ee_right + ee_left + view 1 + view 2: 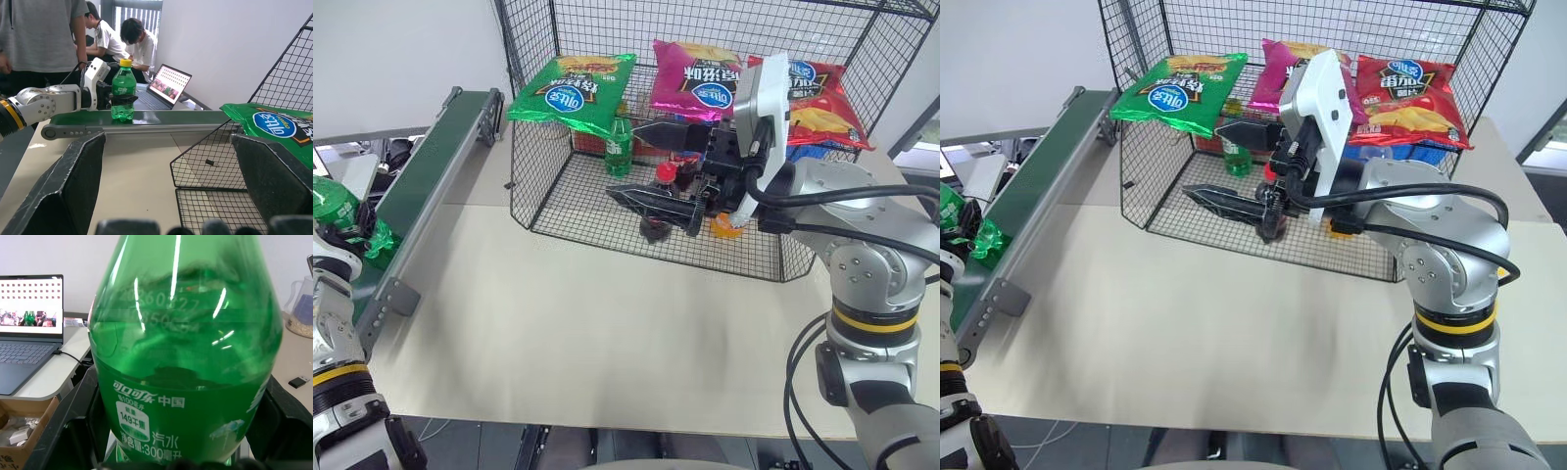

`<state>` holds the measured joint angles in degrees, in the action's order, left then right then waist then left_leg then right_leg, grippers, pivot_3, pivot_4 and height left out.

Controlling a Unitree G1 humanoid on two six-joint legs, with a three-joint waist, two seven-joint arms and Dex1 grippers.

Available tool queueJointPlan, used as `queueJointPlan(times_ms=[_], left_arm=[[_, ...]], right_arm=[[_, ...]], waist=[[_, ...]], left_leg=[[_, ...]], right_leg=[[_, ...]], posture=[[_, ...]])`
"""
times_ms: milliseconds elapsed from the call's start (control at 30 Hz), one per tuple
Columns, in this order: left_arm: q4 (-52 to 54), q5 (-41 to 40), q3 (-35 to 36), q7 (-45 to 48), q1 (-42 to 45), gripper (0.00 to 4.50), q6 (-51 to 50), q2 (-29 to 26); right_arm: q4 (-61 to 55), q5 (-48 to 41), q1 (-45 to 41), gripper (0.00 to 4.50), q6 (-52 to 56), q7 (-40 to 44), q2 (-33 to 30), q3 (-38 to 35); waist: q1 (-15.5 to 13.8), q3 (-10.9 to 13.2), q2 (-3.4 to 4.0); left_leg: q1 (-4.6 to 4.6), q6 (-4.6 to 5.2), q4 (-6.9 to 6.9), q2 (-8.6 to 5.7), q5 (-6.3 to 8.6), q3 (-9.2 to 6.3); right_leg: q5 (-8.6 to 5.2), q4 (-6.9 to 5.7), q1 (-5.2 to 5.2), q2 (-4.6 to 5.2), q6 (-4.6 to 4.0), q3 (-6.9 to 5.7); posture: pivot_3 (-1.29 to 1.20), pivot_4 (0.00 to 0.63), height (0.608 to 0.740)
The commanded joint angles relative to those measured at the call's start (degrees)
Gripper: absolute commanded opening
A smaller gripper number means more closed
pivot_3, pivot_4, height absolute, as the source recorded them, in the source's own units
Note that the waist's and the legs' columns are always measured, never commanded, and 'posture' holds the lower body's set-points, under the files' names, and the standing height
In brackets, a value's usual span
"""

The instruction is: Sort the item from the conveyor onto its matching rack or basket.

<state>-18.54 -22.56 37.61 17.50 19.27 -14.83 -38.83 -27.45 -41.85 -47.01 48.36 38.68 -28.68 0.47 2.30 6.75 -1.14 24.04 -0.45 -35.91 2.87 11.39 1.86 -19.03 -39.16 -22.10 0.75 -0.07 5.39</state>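
The item, a bright green soda bottle (123, 90) with a yellow cap, stands upright on the conveyor (431, 166), a dark green belt along the table's left side. My left gripper (121, 99) is closing on the bottle's middle; close up, its label (181, 421) sits between the two black fingers (78, 426). At the left edge of the head view the bottle (333, 206) is partly hidden by my arm. The black wire-mesh cage (724, 29) stands at the back of the table. My right gripper (651, 168) hovers open and empty in front of the cage, pointing left.
Green (573, 93), pink (695, 78) and red (813, 98) chip bags lie on the cage's upper shelf. On the cage floor stand a darker green bottle (619, 147) and a red-capped bottle (666, 174). A laptop (168, 83) and people are beyond the conveyor. The beige tabletop (587, 323) lies in front.
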Motion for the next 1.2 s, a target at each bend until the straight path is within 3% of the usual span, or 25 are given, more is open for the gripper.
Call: queueJointPlan(times_ms=[33, 267, 433, 533, 633, 900, 1200], left_arm=[[4.69, -2.71, 0.02, 2.85, 0.23, 3.0, -0.81, -1.34], [20.01, -13.67, -9.75, 19.5, -0.31, 3.0, -17.03, -5.1], [25.06, -14.11, -19.35, 30.22, -0.51, 3.0, -19.93, -8.04], [25.42, -11.53, -25.39, 31.89, 2.05, 3.0, -17.73, -5.83], [23.54, -6.97, -32.26, 31.16, 6.09, 3.0, -13.09, -0.25], [4.42, 4.84, -38.46, 21.52, 18.7, 3.0, 2.84, 17.08], [-33.85, 12.49, -35.21, 9.59, 36.8, 3.0, 25.0, 27.43]], right_arm=[[-2.66, -0.42, -0.37, 4.5, -0.62, -0.46, -1.02, -0.88], [-11.31, -0.81, 12.74, 4.5, 1.25, -3.16, -7.24, -5.11], [-16.67, 0.3, 21.9, 4.5, 0.8, -8.2, -7.89, -6.58], [-18.88, 2.86, 26.68, 4.5, -0.35, -11.25, -7.37, -5.09], [-20.38, 6.27, 30.02, 4.5, -0.87, -15.45, -6.22, -3.68], [-18.63, 15.05, 28.15, 4.5, -0.77, -25.06, 0.33, 3.06], [-12.53, 23.86, 25.15, 4.5, -2.39, -30.2, 6.96, 6.97]], waist=[[-0.01, 0.0, 0.0], [-1.31, -0.01, -0.26], [-0.56, 0.02, -0.22], [0.08, 0.03, -0.21], [0.09, 0.04, -0.22], [-0.21, 0.04, -0.22], [-1.2, 0.05, -0.25]], left_leg=[[0.0, 0.0, 0.0, 0.0, 0.0, 0.0], [0.24, 0.0, 0.0, -0.08, 0.0, -0.14], [0.12, -0.01, 0.05, -0.04, 0.0, -0.04], [0.04, -0.02, 0.04, -0.01, -0.02, -0.04], [0.09, -0.03, -0.01, -0.05, -0.02, -0.04], [0.17, -0.01, -0.08, -0.27, -0.02, -0.03], [0.3, 0.02, -0.08, -0.43, -0.01, -0.07]], right_leg=[[0.0, 0.0, 0.0, 0.0, 0.0, 0.0], [0.0, 0.04, 0.0, -0.07, 0.0, -0.23], [0.0, 0.15, -0.03, -0.25, 0.0, 0.01], [-0.02, 0.13, -0.01, -0.42, 0.02, 0.07], [-0.02, 0.15, -0.02, -0.48, 0.03, 0.07], [-0.02, 0.16, -0.03, -0.44, 0.03, 0.15], [-0.01, 0.2, -0.08, -0.4, 0.03, 0.13]], posture=[[0.0, 0.15, 0.74], [0.0, 0.15, 0.74], [0.0, 0.15, 0.74], [0.0, 0.15, 0.74], [0.0, 0.15, 0.74], [0.0, 0.15, 0.74], [0.0, 0.15, 0.74]])
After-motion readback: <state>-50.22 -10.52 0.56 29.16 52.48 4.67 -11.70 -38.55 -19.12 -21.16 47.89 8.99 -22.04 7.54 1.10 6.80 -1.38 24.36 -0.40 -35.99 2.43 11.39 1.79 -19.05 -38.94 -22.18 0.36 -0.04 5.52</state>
